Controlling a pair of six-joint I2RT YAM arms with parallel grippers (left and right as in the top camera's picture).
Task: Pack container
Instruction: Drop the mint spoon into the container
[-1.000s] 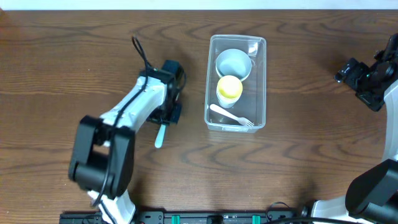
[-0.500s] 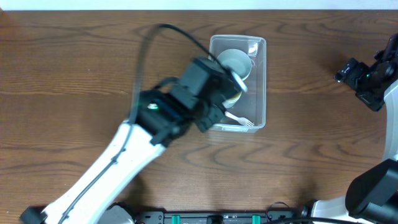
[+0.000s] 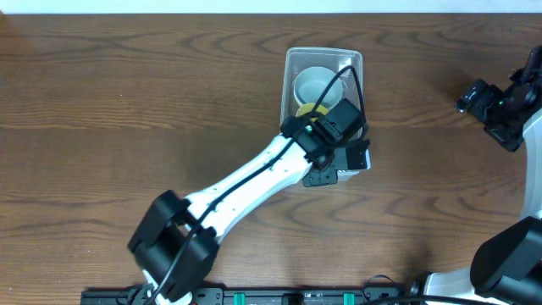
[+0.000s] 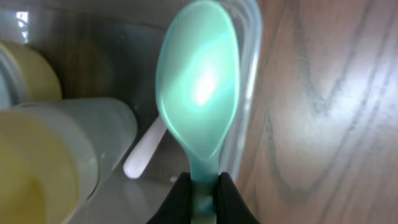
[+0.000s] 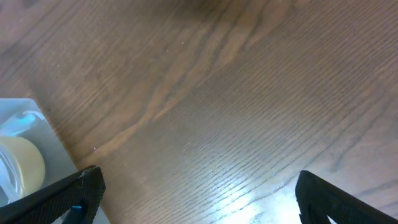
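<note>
The clear container (image 3: pixel 351 64), set on the wooden table (image 3: pixel 127 102) just right of centre in the upper overhead frame, is overhung at its lower end by the left gripper (image 4: pixel 203 193), clamped on a pale green spoon (image 4: pixel 200 106), while the right gripper (image 5: pixel 199 177) is seen spread apart at the right edge.

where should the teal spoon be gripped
On the slim handle just behind the bowl, coming from the handle end, as the left gripper does now. The teal spoon has a wide rounded bowl that would likely slip from a pinch; the narrow neck fits between the pads.
</note>
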